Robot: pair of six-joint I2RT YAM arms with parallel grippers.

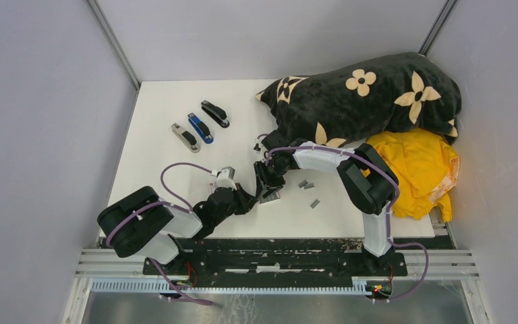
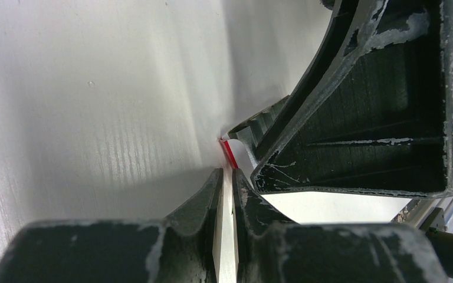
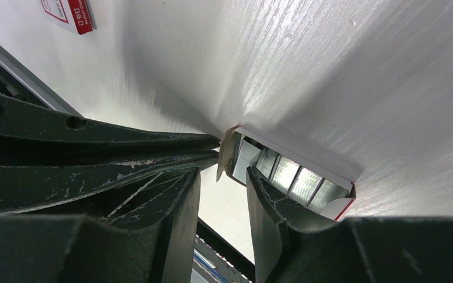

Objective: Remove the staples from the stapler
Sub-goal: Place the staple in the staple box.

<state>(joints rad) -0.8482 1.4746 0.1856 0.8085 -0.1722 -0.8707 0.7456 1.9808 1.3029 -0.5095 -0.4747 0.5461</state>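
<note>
A small red-and-white cardboard box [image 3: 299,158] lies open on the white table, with several grey staple strips [image 3: 295,178] packed inside it. My left gripper [image 2: 227,177] is shut on the box's thin white flap [image 2: 227,236]. My right gripper [image 3: 227,183] is open, and one fingertip [image 3: 256,183] is at the box's mouth. In the top view both grippers, left [image 1: 253,200] and right [image 1: 268,185], meet over the box [image 1: 270,197] near the front middle. Three loose staple strips [image 1: 306,184] lie just to the right. Three staplers, grey [image 1: 185,137], blue [image 1: 200,127] and black [image 1: 215,113], lie at the far left, away from both grippers.
A black flowered blanket [image 1: 371,94] and a yellow cloth [image 1: 415,169] fill the back right of the table. A second red-and-white box [image 3: 71,13] lies near the left arm. The metal rail [image 1: 276,260] runs along the near edge.
</note>
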